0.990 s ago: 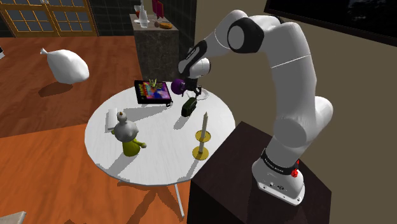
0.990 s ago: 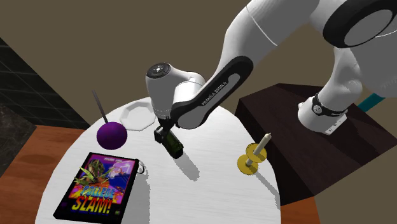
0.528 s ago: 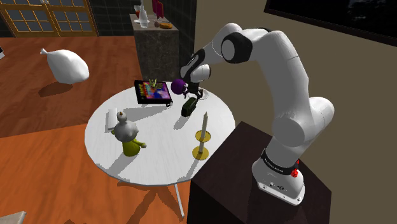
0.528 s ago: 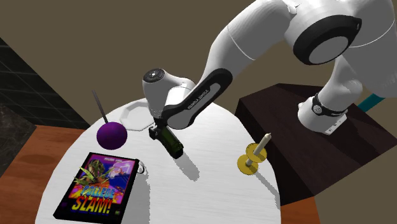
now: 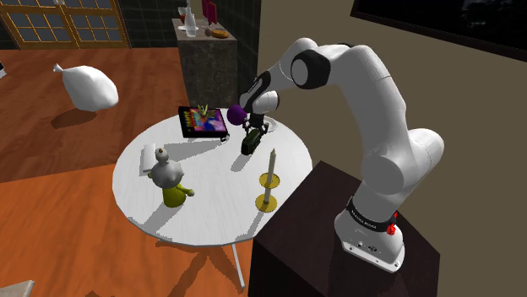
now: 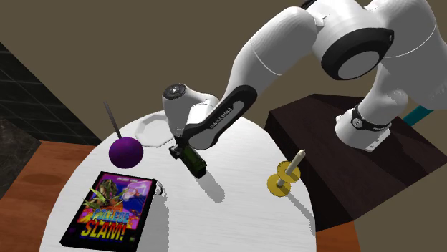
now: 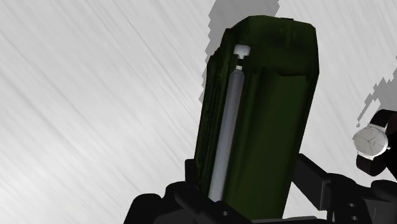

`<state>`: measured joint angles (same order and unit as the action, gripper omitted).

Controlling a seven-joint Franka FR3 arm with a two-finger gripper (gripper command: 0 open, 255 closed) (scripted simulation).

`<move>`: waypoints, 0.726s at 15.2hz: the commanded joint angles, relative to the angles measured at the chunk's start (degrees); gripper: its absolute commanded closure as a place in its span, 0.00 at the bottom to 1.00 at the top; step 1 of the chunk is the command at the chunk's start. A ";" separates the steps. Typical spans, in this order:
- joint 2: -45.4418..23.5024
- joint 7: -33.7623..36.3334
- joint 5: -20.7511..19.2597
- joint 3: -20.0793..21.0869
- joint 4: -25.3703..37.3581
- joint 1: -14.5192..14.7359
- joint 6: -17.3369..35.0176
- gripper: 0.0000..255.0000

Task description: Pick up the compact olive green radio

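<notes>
White round tabletop bears the dark olive radio, lying flat near the purple ball. The gripper stands parted astride the radio's end; so short a bite might let it pivot free when lifted.

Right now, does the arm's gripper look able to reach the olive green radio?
Probably yes: the gripper is right at the radio's end, nothing lies between them, and the purple ball stands apart.
</notes>
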<state>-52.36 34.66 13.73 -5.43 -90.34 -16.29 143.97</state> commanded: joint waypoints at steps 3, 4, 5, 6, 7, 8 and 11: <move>-0.25 0.04 0.01 0.07 0.17 0.08 0.08 1.00; -0.22 0.01 0.02 0.07 0.06 0.07 0.16 1.00; -0.19 -0.01 0.02 0.08 0.01 0.05 0.18 1.00; -0.22 0.02 0.02 0.08 0.05 0.08 0.16 1.00; -0.09 -0.01 0.04 0.08 -0.17 0.07 0.26 1.00; -0.14 -0.05 0.02 0.07 0.02 0.01 0.10 1.00; 1.85 0.12 -0.16 -0.19 -0.95 0.20 -0.92 1.00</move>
<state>-51.07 34.75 13.62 -5.56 -91.10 -16.13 143.37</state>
